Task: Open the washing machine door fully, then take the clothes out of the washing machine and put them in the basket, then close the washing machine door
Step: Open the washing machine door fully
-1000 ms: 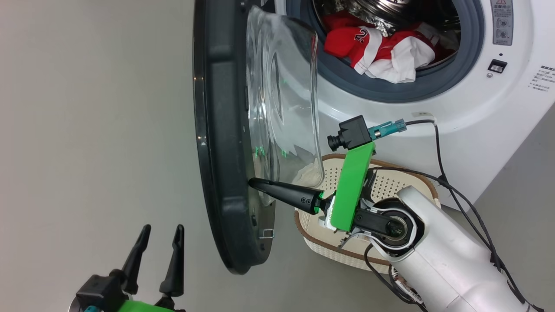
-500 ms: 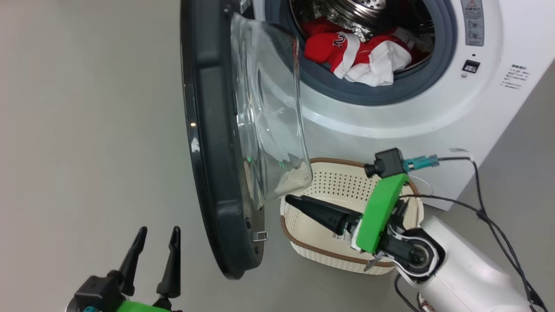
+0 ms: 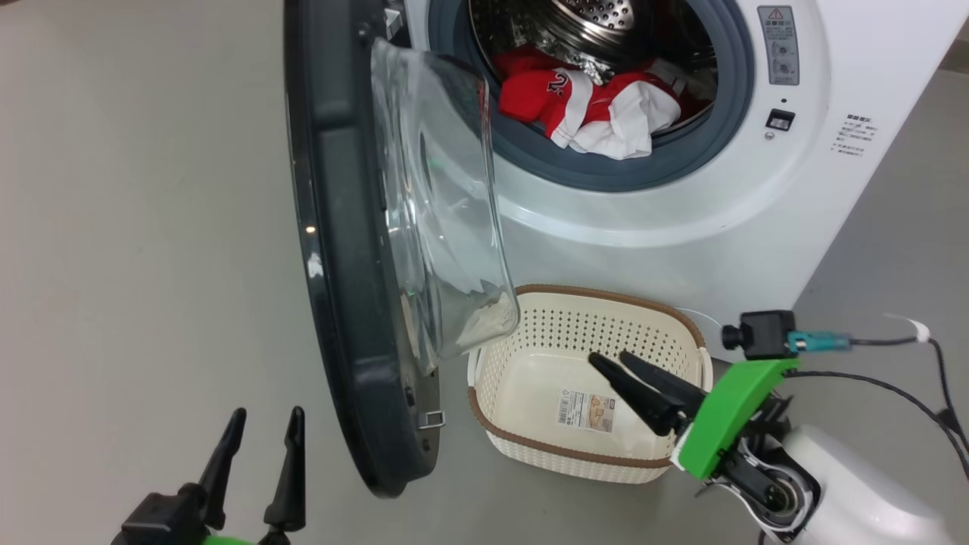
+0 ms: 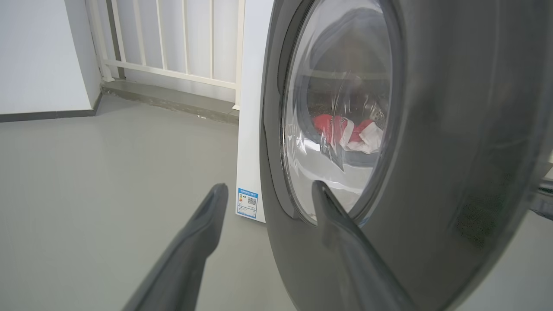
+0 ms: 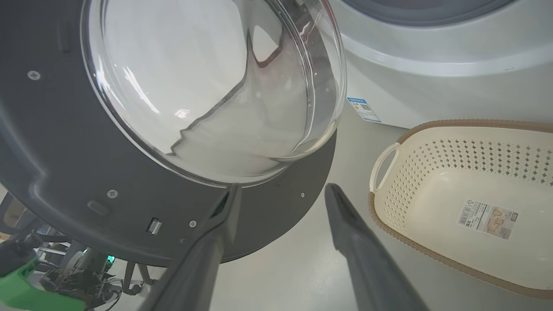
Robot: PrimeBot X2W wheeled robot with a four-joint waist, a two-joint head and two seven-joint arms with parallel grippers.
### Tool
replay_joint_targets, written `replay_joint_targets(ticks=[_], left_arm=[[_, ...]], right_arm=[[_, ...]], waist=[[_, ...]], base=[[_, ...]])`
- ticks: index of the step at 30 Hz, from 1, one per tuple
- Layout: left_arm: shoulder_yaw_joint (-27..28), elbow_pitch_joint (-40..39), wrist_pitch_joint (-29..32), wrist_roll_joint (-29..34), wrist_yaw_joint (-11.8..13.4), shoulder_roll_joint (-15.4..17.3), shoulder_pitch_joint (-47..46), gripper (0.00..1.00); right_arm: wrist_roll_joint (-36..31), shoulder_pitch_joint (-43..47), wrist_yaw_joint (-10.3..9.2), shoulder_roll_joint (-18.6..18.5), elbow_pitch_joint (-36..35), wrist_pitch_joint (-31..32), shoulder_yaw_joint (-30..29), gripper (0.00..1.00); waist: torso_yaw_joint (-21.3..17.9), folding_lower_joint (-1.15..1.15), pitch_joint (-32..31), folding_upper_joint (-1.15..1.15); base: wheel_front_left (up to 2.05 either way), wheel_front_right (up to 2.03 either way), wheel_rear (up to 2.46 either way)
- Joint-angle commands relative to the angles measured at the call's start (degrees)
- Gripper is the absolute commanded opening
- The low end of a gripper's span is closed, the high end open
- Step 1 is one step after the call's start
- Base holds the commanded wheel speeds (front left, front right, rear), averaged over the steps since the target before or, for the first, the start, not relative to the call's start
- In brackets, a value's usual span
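Plainly the washing machine door [image 3: 333, 265] stands edge-on to us; clothes [image 3: 583, 106] lie in the drum [image 3: 598, 30], a sticker [image 3: 587, 410] in the basket [image 3: 575, 465]; left claw [image 3: 267, 412], right claw [image 3: 609, 356] gape.

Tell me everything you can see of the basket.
The basket is a cream-white, rounded-rectangular plastic tub with perforated walls, a brown woven-look rim and a white loop handle at one end. It is empty, with a barcode sticker on its inner bottom. It stands upright on the grey floor in front of the washing machine, beside the open door. The open right end effector hovers beside it, seemingly not touching.
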Motion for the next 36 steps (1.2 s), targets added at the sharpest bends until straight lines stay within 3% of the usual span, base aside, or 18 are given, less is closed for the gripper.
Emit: replay_joint_targets(ticks=[1, 9, 17, 28, 36], left_arm=[[2.17, -1.01, -0.47, 0.4, -0.17, 0.95, -0.45, 1.0], [3.55, -1.03, -0.47, 0.18, -0.17, 0.94, 0.39, 1.0], [3.86, -0.97, -0.47, 0.58, -0.17, 0.92, 0.79, 1.0], [4.0, -1.16, -0.47, 0.98, -0.17, 0.87, 1.22, 1.0], [3.79, -1.61, -0.47, 1.48, -0.17, 0.83, 1.11, 1.0]], right_arm=[[-0.53, 1.1, 0.57, -0.53, -0.8, -1.89, 0.63, 1.0], [-5.65, 2.0, 0.57, -3.92, 1.05, -15.32, 5.15, 1.0], [-12.29, 1.76, 0.57, -4.17, 5.69, -19.36, 5.64, 1.0], [-29.15, 7.53, 0.57, 0.21, 3.19, -19.47, -10.83, 1.0], [-46.43, 14.24, 0.57, 5.09, -3.44, -19.48, -23.02, 1.0]], waist=[[-0.22, 0.0, -0.24, 0.0], [-1.14, 0.0, -0.63, 0.0], [-1.47, 0.0, -0.98, 0.0], [-1.5, 0.0, -1.29, 0.0], [-1.12, 0.0, -1.38, 0.0]], base=[[0.0, 0.0, 0.0], [0.0, 0.0, 0.0], [0.0, 0.0, 0.0], [0.0, 0.0, 0.0], [0.0, 0.0, 0.0]])
